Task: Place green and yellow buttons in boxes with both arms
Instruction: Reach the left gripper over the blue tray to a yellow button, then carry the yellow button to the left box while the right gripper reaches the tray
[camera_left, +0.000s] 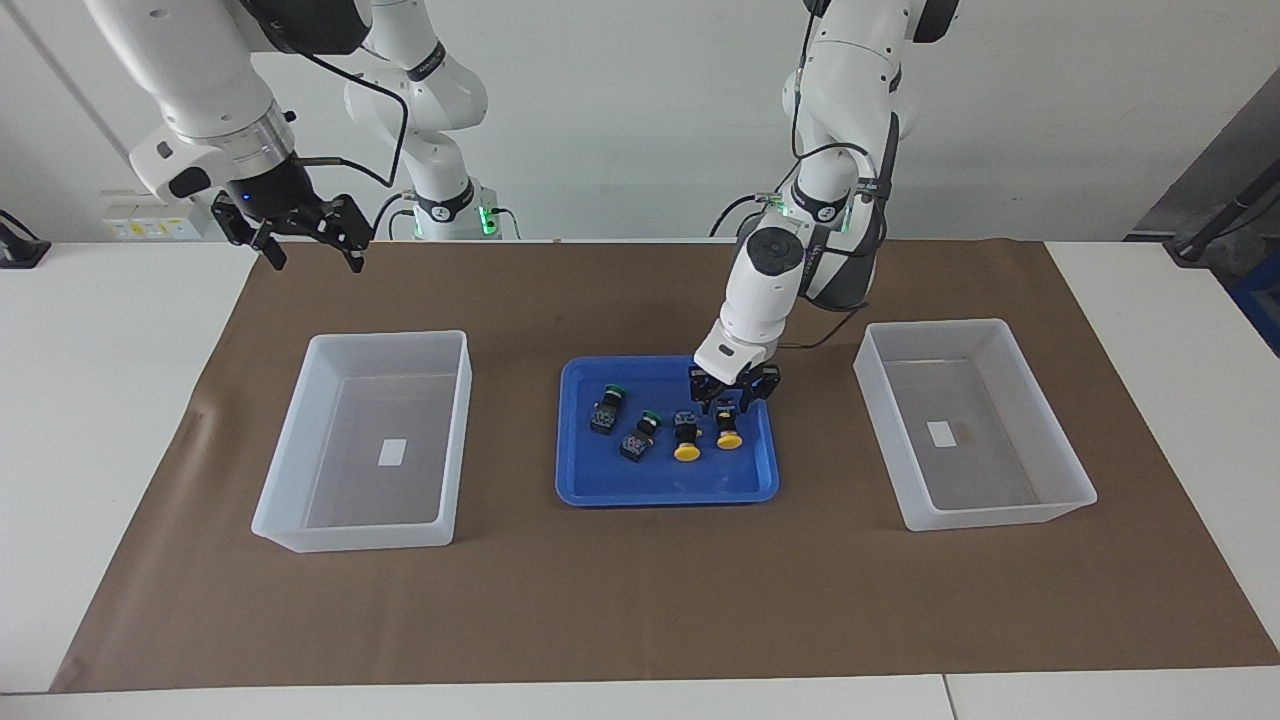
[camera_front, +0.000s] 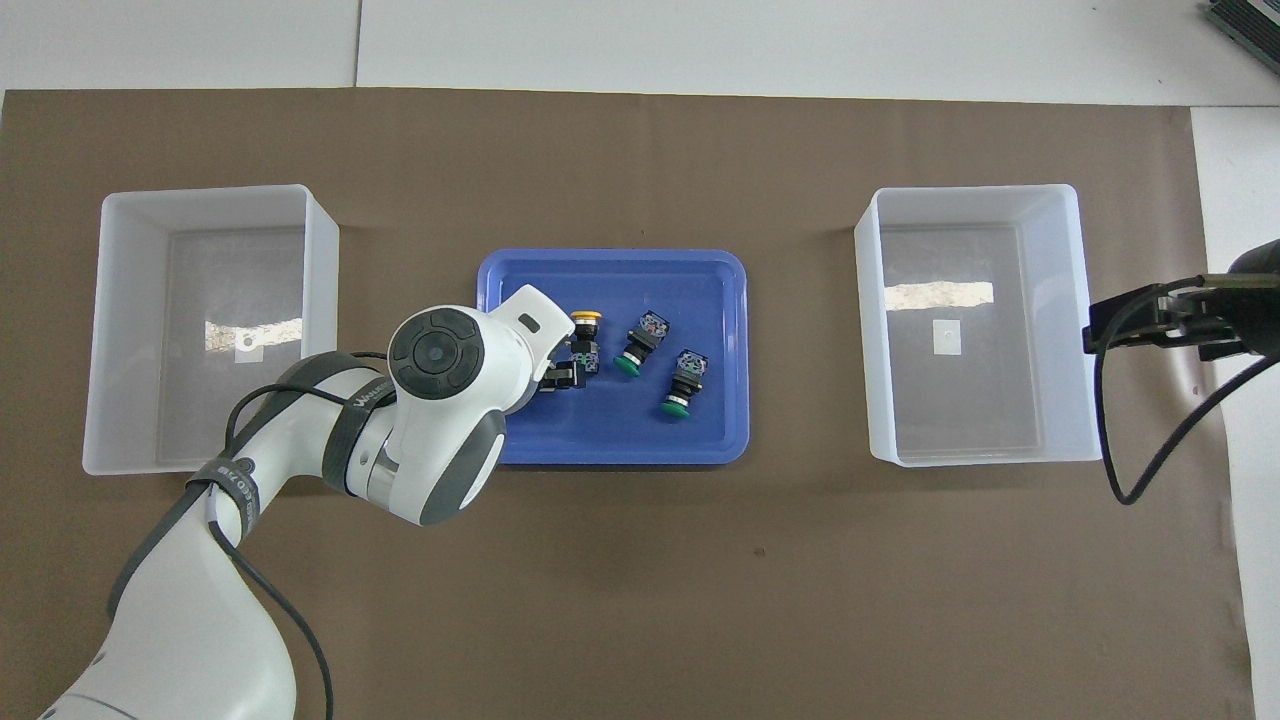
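Four buttons lie in the blue tray (camera_left: 660, 492) between the two boxes. The two green buttons (camera_left: 607, 407) (camera_left: 640, 435) lie toward the right arm's end, the two yellow buttons (camera_left: 686, 437) (camera_left: 729, 430) toward the left arm's end. My left gripper (camera_left: 733, 392) is open, low over the tray, its fingers astride the black body of the end yellow button. In the overhead view the left arm hides that button; the other yellow button (camera_front: 585, 335) and both green buttons (camera_front: 640, 345) (camera_front: 683, 385) show. My right gripper (camera_left: 312, 240) waits open in the air, beside its box (camera_left: 300, 430). Both boxes (camera_left: 1050, 420) hold only a label.
A brown mat (camera_left: 640, 600) covers the white table under the tray and boxes. The green-lit bases (camera_left: 450, 205) (camera_left: 815, 205) of my two white arms stand at the robots' edge of the table. The right arm's black cable (camera_front: 1120, 450) hangs beside its box (camera_front: 1060, 400).
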